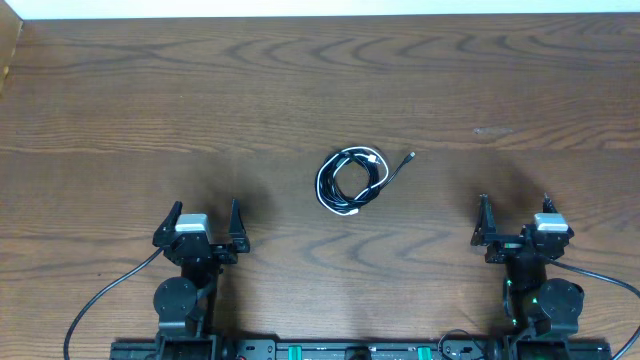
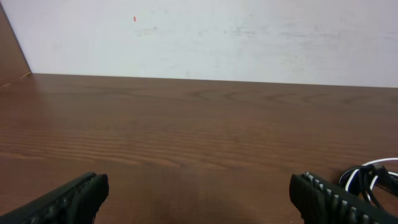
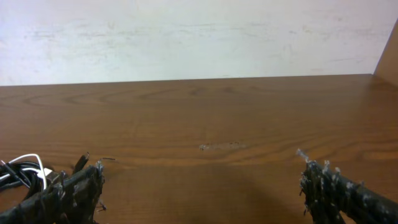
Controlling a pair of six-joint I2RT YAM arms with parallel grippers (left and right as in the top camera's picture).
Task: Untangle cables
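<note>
The cables (image 1: 352, 180) lie coiled together in one small bundle at the middle of the wooden table, a white cord wound with a black one. A black plug end (image 1: 408, 158) sticks out to the bundle's upper right. My left gripper (image 1: 204, 214) rests open near the front left, well away from the bundle. My right gripper (image 1: 514, 211) rests open near the front right, also apart from it. In the left wrist view the bundle (image 2: 372, 178) shows at the right edge beyond my right finger. In the right wrist view the bundle (image 3: 25, 171) peeks out behind my left finger.
The brown wooden table (image 1: 300, 90) stretches to a pale wall at the back. Thin black cords (image 1: 100, 300) run from the grippers out to the sides and toward the front edge. A faint pale scuff (image 1: 493, 131) marks the wood at the right.
</note>
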